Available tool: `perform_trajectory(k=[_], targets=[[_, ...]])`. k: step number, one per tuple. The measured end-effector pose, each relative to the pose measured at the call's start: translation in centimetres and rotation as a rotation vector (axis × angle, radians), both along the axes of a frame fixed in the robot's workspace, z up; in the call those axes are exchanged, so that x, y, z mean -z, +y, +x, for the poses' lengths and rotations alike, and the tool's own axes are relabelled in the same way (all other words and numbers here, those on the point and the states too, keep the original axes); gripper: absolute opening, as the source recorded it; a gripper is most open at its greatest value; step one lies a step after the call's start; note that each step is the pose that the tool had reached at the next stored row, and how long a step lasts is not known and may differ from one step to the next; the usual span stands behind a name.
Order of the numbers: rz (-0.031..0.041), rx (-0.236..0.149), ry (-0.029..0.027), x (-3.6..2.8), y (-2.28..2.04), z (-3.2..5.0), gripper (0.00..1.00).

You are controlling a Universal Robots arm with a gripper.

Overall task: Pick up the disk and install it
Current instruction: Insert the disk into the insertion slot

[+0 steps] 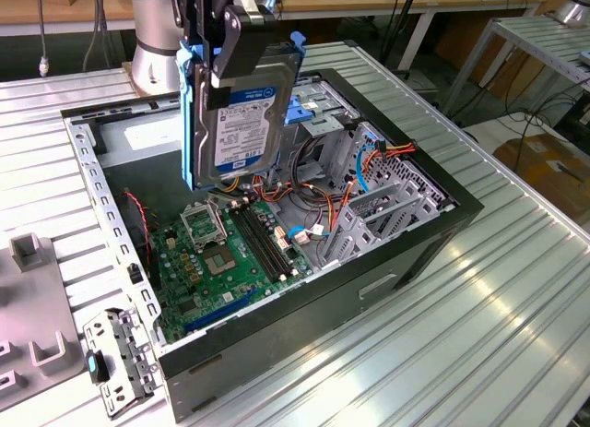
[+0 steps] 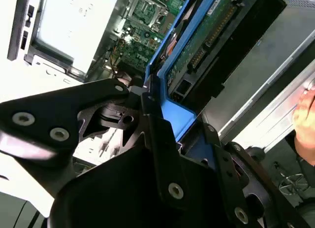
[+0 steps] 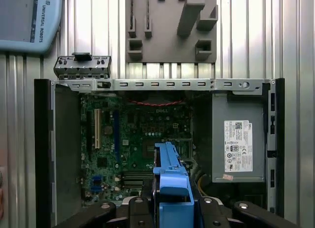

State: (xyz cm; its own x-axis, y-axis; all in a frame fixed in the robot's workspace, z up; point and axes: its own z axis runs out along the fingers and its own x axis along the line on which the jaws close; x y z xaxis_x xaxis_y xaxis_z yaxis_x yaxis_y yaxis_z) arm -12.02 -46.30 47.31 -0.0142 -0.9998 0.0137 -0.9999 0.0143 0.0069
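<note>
Disk (image 1: 247,136) hangs on edge over the open case (image 1: 369,289), gripper (image 1: 221,86) clamped on its upper end (rigid, dense, shock-shy, I judge); you hold it by the blue carrier, never the circuit side.

Exterior view: I look obliquely down, mid-range, on the open computer case (image 1: 304,307) and tabletop (image 1: 516,289).
First wrist view: straight down into the case.
Second wrist view: tight behind the claw (image 2: 177,119), along the disk (image 2: 206,31).
Shared: all three catch the motherboard (image 1: 230,252).
</note>
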Motion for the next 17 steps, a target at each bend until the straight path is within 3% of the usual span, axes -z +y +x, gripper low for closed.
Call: perform_trajectory(k=[1,4,13,14,17], targets=[[-0.0008,0.000,0.0000,0.01,-1.17,0.01,0.37],[-0.0016,0.000,-0.0001,0.03,-1.90,0.11,0.37],[-0.0018,0.000,-0.0001,0.05,-2.64,1.62,0.37],[-0.0018,0.000,0.0000,0.06,-2.69,2.07,0.37],[-0.0018,0.000,0.0000,0.10,-2.87,4.59,0.37]])
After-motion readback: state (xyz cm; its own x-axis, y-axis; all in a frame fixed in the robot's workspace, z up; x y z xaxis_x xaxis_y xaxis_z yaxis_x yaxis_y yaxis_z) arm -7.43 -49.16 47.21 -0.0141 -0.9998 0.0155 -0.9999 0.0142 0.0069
